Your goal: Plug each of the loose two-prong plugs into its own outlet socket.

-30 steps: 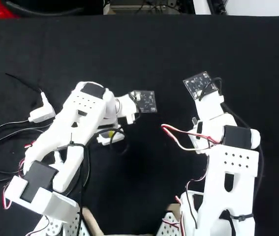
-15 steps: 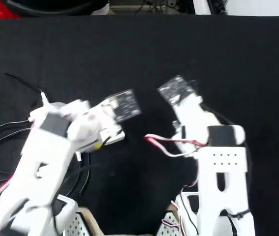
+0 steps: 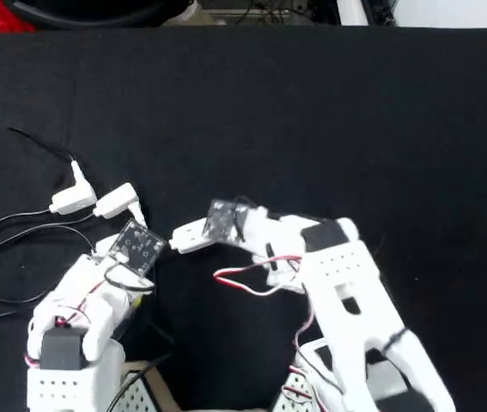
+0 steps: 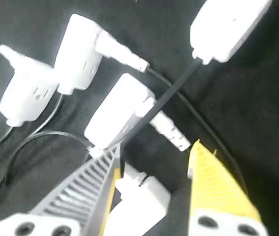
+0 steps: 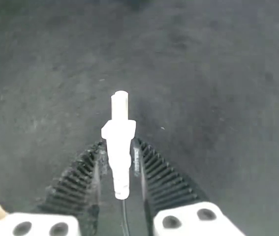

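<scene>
My right gripper [image 5: 119, 143] is shut on a white two-prong plug [image 5: 120, 132], whose black cord runs back between the dark fingers [image 5: 161, 172]. From above, that plug [image 3: 193, 233] is hidden under the right gripper [image 3: 217, 225]. Three white outlet sockets [image 4: 28, 91], [image 4: 80, 54], [image 4: 119, 110] lie in a cluster ahead of my left gripper [image 4: 156, 150]. It stands open, one grey finger [image 4: 87, 182] and one yellow. A white outlet socket lies between them. The high view shows at least three sockets [image 3: 73, 202], [image 3: 116, 200] at the left.
Thin black cords [image 3: 20, 223] trail from the sockets toward the table's left edge. Another white outlet socket [image 4: 225, 24] with a black cord lies beyond the left gripper. The black cloth [image 3: 355, 112] stretches bare across the far and right side.
The left arm has pulled back toward the near left corner, uncovering the sockets. The right arm has swung left and nearer, to the table's middle, by a white socket.
</scene>
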`<state>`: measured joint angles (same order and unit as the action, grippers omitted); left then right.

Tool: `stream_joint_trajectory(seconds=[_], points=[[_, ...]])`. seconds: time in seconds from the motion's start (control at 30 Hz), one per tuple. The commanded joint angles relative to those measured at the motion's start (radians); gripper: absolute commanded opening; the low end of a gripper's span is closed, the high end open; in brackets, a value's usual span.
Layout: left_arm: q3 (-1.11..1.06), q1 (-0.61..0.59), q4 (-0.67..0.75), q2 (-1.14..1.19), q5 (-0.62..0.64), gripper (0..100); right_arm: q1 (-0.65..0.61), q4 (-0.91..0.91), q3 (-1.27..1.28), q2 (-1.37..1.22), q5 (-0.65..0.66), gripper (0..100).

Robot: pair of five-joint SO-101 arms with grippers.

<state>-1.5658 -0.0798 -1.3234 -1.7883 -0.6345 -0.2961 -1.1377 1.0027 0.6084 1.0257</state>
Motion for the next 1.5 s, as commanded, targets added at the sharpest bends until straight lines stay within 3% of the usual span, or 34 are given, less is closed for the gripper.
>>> stream_joint_trajectory(seconds=[0.0, 0.23, 0.33, 0.43, 0.6, 0.73, 0.9, 1.1, 1.47], points=[[-0.059, -0.012, 0.064, 0.015, -0.011, 22, -0.014, 0.031, -0.024, -0.143, 0.19, 3.7], [-0.081, -0.044, 0.084, 0.015, -0.068, 22, -0.002, 0.026, -0.205, -0.305, 0.245, 22.1], [-0.082, -0.045, 0.086, 0.015, -0.068, 22, 0.037, 0.023, -0.289, -0.338, 0.158, 22.7], [-0.084, -0.047, 0.086, 0.015, -0.068, 22, 0.08, -0.014, -0.34, -0.315, -0.075, 20.0], [-0.084, -0.047, 0.084, 0.015, -0.069, 22, 0.157, -0.226, -0.41, -0.226, -0.644, 17.7], [-0.084, -0.048, 0.084, 0.015, -0.069, 22, 0.166, -0.292, -0.392, -0.2, -0.98, 17.8], [-0.085, -0.048, 0.084, 0.015, -0.069, 22, 0.097, -0.308, -0.315, -0.228, -1.309, 32.2], [-0.085, -0.048, 0.084, 0.015, -0.069, 22, 0.025, -0.302, -0.291, -0.318, -1.54, 47.1], [-0.085, -0.048, 0.084, 0.015, -0.069, 22, 0.137, 0.041, -0.32, -0.628, -1.861, 47.4]])
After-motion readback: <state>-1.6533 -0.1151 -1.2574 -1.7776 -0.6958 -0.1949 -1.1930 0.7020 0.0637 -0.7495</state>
